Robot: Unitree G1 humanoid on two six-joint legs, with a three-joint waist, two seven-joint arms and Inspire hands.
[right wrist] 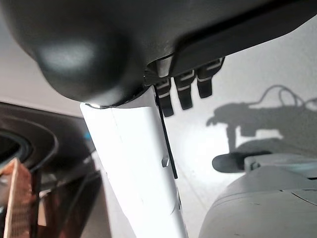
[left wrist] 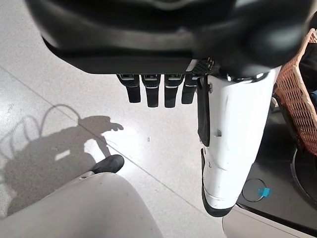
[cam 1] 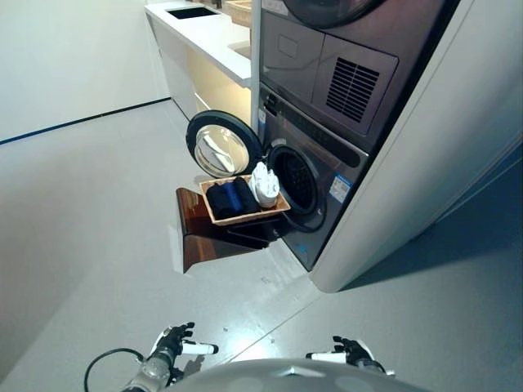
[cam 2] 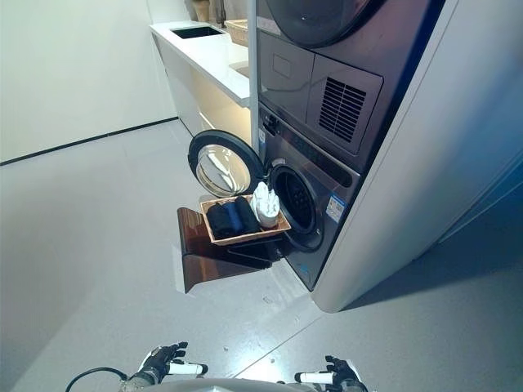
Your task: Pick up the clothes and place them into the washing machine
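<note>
A shallow wicker basket (cam 1: 279, 206) rests on a low dark brown box (cam 1: 204, 229) in front of the washing machine (cam 1: 327, 175). Dark folded clothes (cam 1: 231, 198) and white clothes (cam 1: 265, 184) lie in the basket. The machine's round door (cam 1: 222, 145) stands open to the left, and the drum opening (cam 1: 294, 178) shows behind the basket. My left hand (cam 1: 173, 341) and right hand (cam 1: 350, 351) hang low near my body, far from the basket, fingers relaxed and empty. The basket's edge also shows in the left wrist view (left wrist: 297, 99).
A white counter (cam 1: 204, 37) with a dark sink runs along the wall behind the machine. A second machine (cam 1: 351, 49) is stacked above the washer. A white panel (cam 1: 425, 163) flanks the machines on the right. Grey floor (cam 1: 90, 204) lies open to the left.
</note>
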